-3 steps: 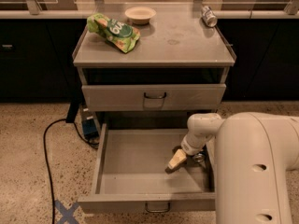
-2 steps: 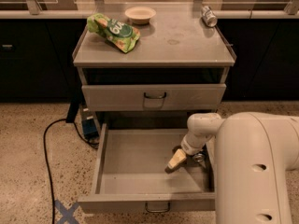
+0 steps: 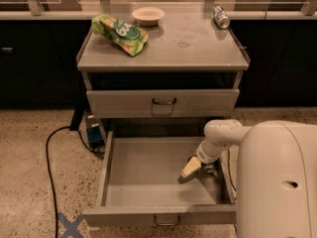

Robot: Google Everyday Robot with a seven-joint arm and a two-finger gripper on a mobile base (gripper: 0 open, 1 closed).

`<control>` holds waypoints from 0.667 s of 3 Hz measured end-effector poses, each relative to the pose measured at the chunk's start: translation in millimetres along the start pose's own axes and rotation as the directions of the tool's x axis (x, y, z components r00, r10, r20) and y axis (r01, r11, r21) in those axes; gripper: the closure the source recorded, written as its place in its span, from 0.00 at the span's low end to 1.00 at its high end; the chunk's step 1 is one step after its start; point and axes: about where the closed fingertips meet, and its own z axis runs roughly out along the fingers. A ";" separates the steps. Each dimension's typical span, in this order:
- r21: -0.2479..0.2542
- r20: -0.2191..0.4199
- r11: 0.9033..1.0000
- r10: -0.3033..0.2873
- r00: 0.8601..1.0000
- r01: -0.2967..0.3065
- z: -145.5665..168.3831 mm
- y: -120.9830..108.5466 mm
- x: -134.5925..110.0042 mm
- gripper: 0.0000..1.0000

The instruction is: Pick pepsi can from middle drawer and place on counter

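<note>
**Reaching low into the open drawer, can not in view**

Hanging down inside the middle drawer (image 3: 143,177), the gripper (image 3: 189,168) sits close to the floor of the tray, near its right wall. That low, tilted pose suits a grab at something lying on the bottom. Whether the gripper is spread or closed I cannot tell. The pale arm (image 3: 220,139) bends down over the drawer's right side from the robot body (image 3: 277,182), which covers that corner.

The pepsi can shows nowhere for certain. A small dark glint just beside the gripper's wrist may be it, but I cannot tell. If the can is in the drawer, it is likely at the right, behind the arm. The drawer is pulled fully out, presumably to give the arm room from above.

The counter (image 3: 188,51) has a bare stretch at front right, a likely landing spot.

Counted:
- Drawers: two, the open one and a shut upper drawer (image 3: 124,104).
- On the counter: one green snack bag (image 3: 120,32), one pale bowl (image 3: 148,15) and one silvery can (image 3: 221,17) lying on its side at the back right.
- On the floor: one black cable (image 3: 48,152) and one blue tape cross (image 3: 69,225).
- Pepsi cans clearly seen: none.
</note>
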 end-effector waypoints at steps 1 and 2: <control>-0.001 0.000 1.000 0.005 1.000 -0.005 -0.4 -1.7 0.5 0.00; 0.004 -0.036 1.000 0.017 0.999 -0.017 17.2 -5.9 0.8 0.00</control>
